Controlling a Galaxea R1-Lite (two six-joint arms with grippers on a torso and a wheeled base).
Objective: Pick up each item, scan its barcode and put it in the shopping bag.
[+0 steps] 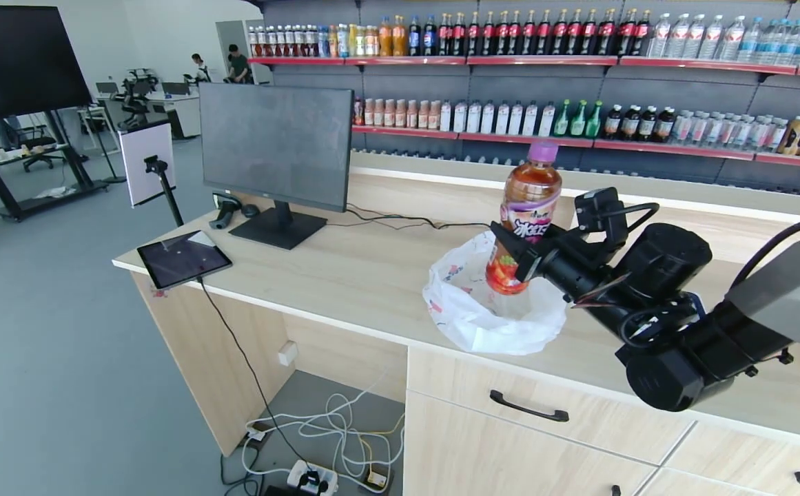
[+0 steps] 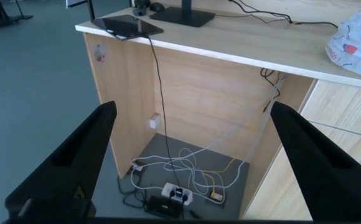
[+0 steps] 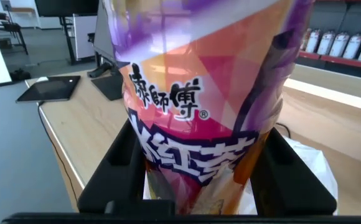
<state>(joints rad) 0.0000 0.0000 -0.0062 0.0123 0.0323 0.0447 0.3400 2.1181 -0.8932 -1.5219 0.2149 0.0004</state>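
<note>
A tea bottle (image 1: 529, 207) with a purple cap and a pink and orange label stands upright above the white shopping bag (image 1: 472, 313) on the counter. My right gripper (image 1: 513, 251) is shut on the bottle's middle, its lower end just over the bag's mouth. From the right wrist view the bottle (image 3: 205, 93) sits between the two black fingers (image 3: 121, 165), with the bag (image 3: 314, 162) behind it. My left gripper (image 2: 193, 155) is open, held off the counter's front side above the floor, with nothing between its fingers. A barcode scanner (image 1: 224, 210) lies by the monitor's foot.
A monitor (image 1: 275, 148) stands on the wooden counter (image 1: 358, 269), with a tablet (image 1: 182, 258) at its left corner and cables trailing to a power strip (image 1: 313, 477) on the floor. Drink shelves (image 1: 579, 69) line the back wall. Drawers (image 1: 527, 406) front the counter.
</note>
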